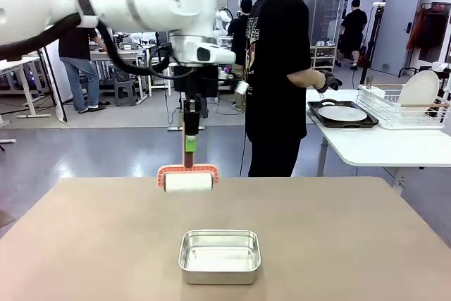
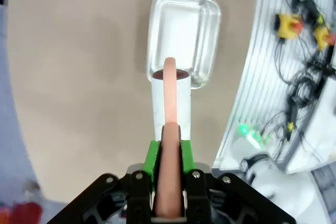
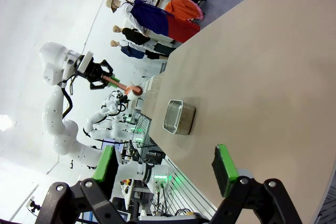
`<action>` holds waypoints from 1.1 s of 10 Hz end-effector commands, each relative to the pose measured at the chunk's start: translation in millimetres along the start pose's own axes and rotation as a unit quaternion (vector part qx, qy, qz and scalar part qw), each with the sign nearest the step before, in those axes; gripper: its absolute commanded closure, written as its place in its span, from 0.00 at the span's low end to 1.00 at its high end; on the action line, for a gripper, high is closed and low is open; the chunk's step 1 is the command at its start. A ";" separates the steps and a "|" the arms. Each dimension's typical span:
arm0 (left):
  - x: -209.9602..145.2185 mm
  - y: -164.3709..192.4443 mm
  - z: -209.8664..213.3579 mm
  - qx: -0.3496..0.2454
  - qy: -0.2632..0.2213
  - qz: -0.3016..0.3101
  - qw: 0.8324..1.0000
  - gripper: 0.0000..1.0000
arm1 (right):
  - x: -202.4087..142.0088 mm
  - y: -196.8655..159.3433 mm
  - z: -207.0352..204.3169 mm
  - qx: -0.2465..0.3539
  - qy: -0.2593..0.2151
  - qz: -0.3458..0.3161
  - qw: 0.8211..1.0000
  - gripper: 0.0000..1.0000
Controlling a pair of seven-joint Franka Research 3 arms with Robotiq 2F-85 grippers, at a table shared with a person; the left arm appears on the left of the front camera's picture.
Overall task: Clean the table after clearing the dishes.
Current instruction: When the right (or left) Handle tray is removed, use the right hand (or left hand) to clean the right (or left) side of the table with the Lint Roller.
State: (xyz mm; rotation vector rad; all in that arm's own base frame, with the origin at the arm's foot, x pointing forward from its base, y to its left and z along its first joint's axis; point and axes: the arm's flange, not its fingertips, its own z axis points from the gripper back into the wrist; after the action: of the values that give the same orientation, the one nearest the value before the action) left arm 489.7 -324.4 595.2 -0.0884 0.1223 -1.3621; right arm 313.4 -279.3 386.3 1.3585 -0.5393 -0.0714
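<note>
At the far edge of the tan desk (image 1: 338,230), seen from the front, the left tool (image 1: 190,144) hangs fingers-down, clamped tight on the pink handle of a lint roller (image 1: 188,182). The roller's white roll lies level along that edge; whether it touches the top I cannot tell. A steel pan (image 1: 220,255) sits near the front middle, well apart from the roller. Beyond, a person (image 1: 278,68) in black faces a white side desk (image 1: 384,149). On it a white plate (image 1: 342,113) lies on a dark tray (image 1: 316,111), beside a wire rack (image 1: 394,112) holding another plate (image 1: 418,91).

From the left wrist, green pads (image 2: 152,157) pinch the handle, with the roll and the pan (image 2: 184,35) in line beyond them.

From the right wrist, the right tool (image 3: 165,165) stands wide open, holding nothing, above the desk (image 3: 273,66).
</note>
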 end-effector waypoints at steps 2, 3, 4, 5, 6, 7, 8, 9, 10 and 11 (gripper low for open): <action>-62.0 19.3 -54.4 -0.002 -0.079 0.236 0.969 1.00 | -3.5 4.3 -0.9 0.004 -0.003 0.003 1.000 0.07; -77.5 25.1 -70.5 0.009 -0.116 0.293 0.949 1.00 | -3.5 4.3 -0.9 0.004 -0.003 0.003 1.000 0.07; -87.2 27.1 -88.8 0.009 -0.146 0.362 0.921 1.00 | -3.5 4.3 -0.9 0.004 -0.003 0.003 1.000 0.07; -95.3 28.5 -102.0 0.032 -0.162 0.404 0.900 1.00 | -3.5 4.3 -0.9 0.004 -0.003 0.003 1.000 0.07; -99.4 31.0 -112.9 0.027 -0.173 0.449 0.876 1.00 | -3.5 4.3 -0.9 0.004 -0.003 0.003 1.000 0.07; -97.0 28.1 -117.5 0.032 -0.189 0.405 0.894 1.00 | -3.5 4.3 -0.9 0.004 -0.003 0.003 1.000 0.07; -98.2 52.1 -100.4 0.003 -0.154 0.415 0.897 1.00 | -3.5 4.3 -0.9 0.004 -0.003 0.003 1.000 0.07; -98.2 52.1 -100.4 0.003 -0.154 0.415 0.897 1.00 | -3.5 4.3 -0.9 0.004 -0.003 0.003 1.000 0.07; -98.2 52.1 -100.4 0.003 -0.154 0.415 0.897 1.00 | -3.5 4.3 -0.9 0.004 -0.003 0.003 1.000 0.07; -98.2 52.1 -100.4 0.003 -0.154 0.415 0.897 1.00 | -3.5 4.3 -0.9 0.004 -0.003 0.003 1.000 0.07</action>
State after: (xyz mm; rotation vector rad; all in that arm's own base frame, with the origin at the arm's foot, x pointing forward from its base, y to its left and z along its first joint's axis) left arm 502.3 -219.6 486.7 -0.2181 -0.1278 -0.4623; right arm 313.4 -279.2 386.3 1.3586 -0.5395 -0.0714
